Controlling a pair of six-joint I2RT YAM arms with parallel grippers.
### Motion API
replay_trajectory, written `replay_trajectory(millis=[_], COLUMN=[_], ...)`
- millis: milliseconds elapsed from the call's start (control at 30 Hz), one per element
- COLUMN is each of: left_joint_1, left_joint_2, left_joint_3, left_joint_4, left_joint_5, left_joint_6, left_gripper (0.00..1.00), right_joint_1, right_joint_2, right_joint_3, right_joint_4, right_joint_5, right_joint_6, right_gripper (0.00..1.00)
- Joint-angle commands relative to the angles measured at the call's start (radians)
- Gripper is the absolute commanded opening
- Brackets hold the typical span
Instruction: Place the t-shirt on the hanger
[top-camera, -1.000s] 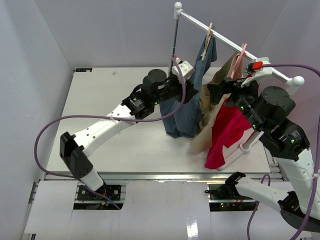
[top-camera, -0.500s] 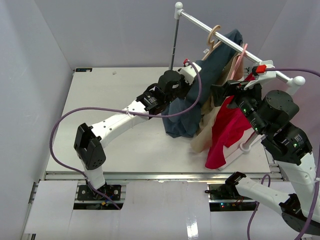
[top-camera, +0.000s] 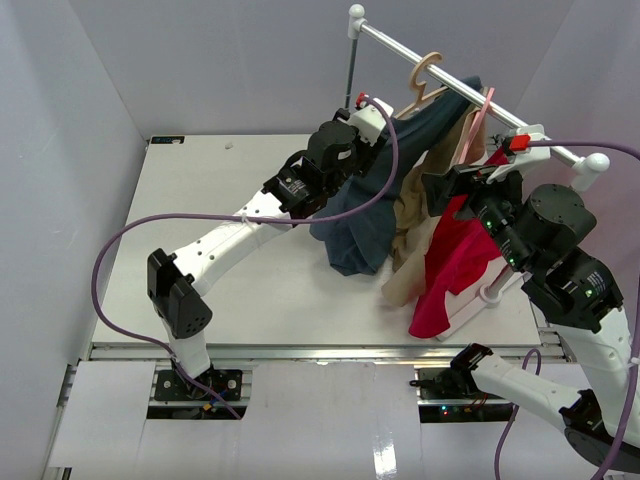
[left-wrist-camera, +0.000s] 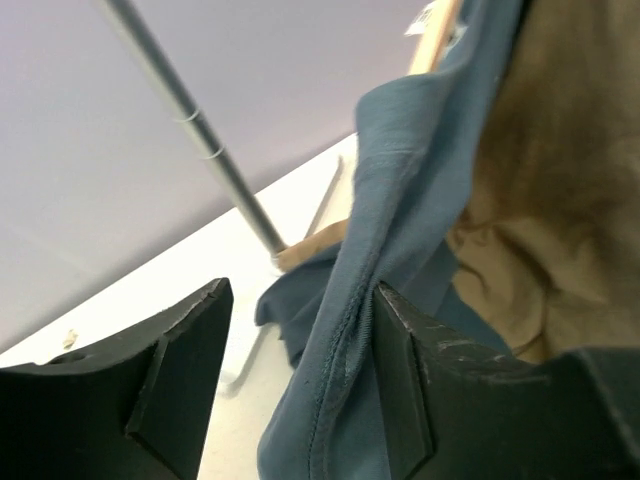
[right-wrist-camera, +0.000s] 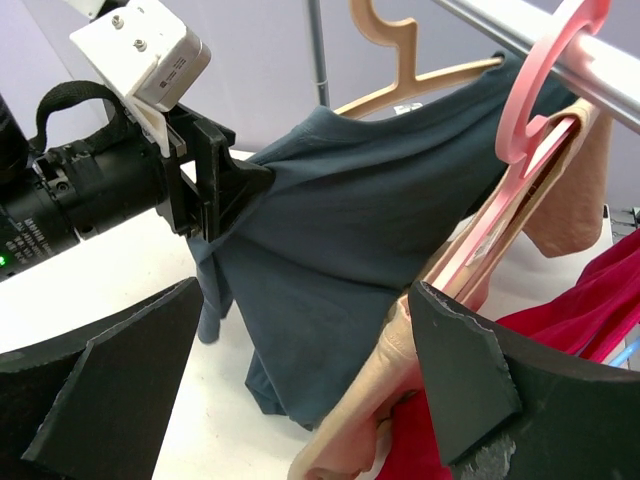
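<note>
The t-shirt (top-camera: 365, 215) hangs from the pale hanger (top-camera: 428, 78) up by the rail (top-camera: 400, 48), high off the surface (top-camera: 230, 230) at the far right. Its upper part is draped over the hanger and its body drops down beside the tan garment (top-camera: 405, 250). Whether the hook actually sits on the rail cannot be told from these views.

One corner of the shirt is drawn out sideways into a tented point that ends at the left end effector (left-wrist-camera: 300, 298). Seen from that wrist, the fingers are spread. The hemmed edge of the fabric runs down between them and lies against one finger (left-wrist-camera: 400, 370) rather than being clamped. So the cloth stretches along a line from the hanger's shoulder, down and left to this end effector, roughly crosswise to the rail.

The right end effector (right-wrist-camera: 295, 350) is wide apart and holds nothing. It faces the shirt's front from the near side, with the pink hanger (right-wrist-camera: 540, 100) and the red garment (top-camera: 450, 270) to its right.

The left arm is clearly the nearer one, so seating the shoulder likely falls to it
</note>
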Motion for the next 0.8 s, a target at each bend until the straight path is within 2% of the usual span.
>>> replay_trajectory(millis=[0,67,133,367,433,500,600,767], left_joint_1=[0.019,0.019,0.018,0.018,0.018,0.02,0.02,0.024], left_joint_2=[-0.06,-0.113,-0.208,-0.428,-0.485,-0.562,-0.599,-0.584], left_joint_3=[0.022,-0.032,-0.149,-0.436,-0.522,-0.666,-0.766,-0.809], left_joint_4=[-0.047,-0.068,-0.06,-0.059,-0.039,0.054,0.127,0.098], left_joint_5=[0.002,0.082,0.119,0.018,0.042,0.078,0.105,0.032], left_joint_6=[-0.001,-0.039,-0.074,-0.173,-0.207,-0.209,-0.24,-0.258], left_gripper=[0.7,0.75,0.78,0.79,0.79,0.78,0.77,0.75], right_joint_1=[0.003,0.003,0.003,0.003,0.003,0.003,0.003,0.004], right_joint_2=[-0.019,-0.013,-0.008,-0.002,0.004,0.008,0.009,0.012], right_joint_3=[0.004,0.001,-0.001,0.013,0.019,0.017,0.01,-0.015], right_joint_4=[0.049,0.049,0.048,0.042,0.033,0.03,0.028,0.015], right_joint_5=[0.023,0.025,0.024,-0.011,-0.015,-0.026,-0.035,-0.04], right_joint_6=[-0.018,-0.022,-0.023,-0.004,-0.002,0.002,0.006,0.009], right_gripper=[0.9,0.9,0.9,0.9,0.9,0.9,0.9,0.9])
